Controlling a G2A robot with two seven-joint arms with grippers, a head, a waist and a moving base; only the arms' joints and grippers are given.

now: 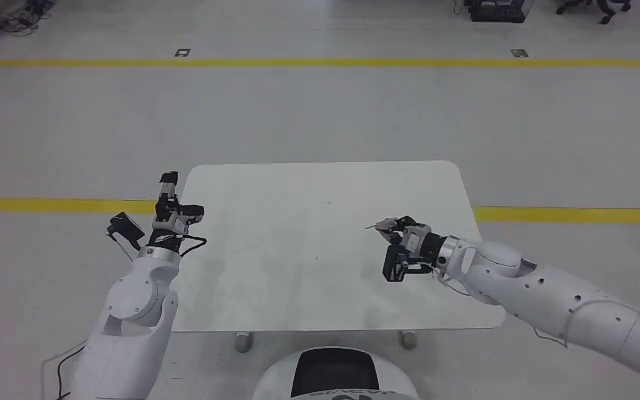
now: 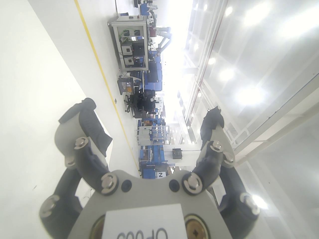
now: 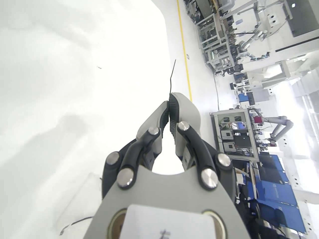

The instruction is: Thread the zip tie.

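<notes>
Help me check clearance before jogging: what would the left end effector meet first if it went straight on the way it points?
Nothing close, it seems. The left end effector, open, points alongside the table into open room; only distant equipment lies ahead, though depth is unclear.

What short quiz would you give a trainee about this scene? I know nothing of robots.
1. True or false: the left gripper and the right gripper both stand open.
2. Which one holds the thin black zip tie? A: the left. B: the right. C: neither.
3. Fill in: in the top view, the zip tie's free end points out over the white ____.

Key
1. False: the left gripper is open and empty, and the right gripper is shut.
2. B: the zip tie is pinched between its fingertips and sticks out past them.
3. table.
</notes>
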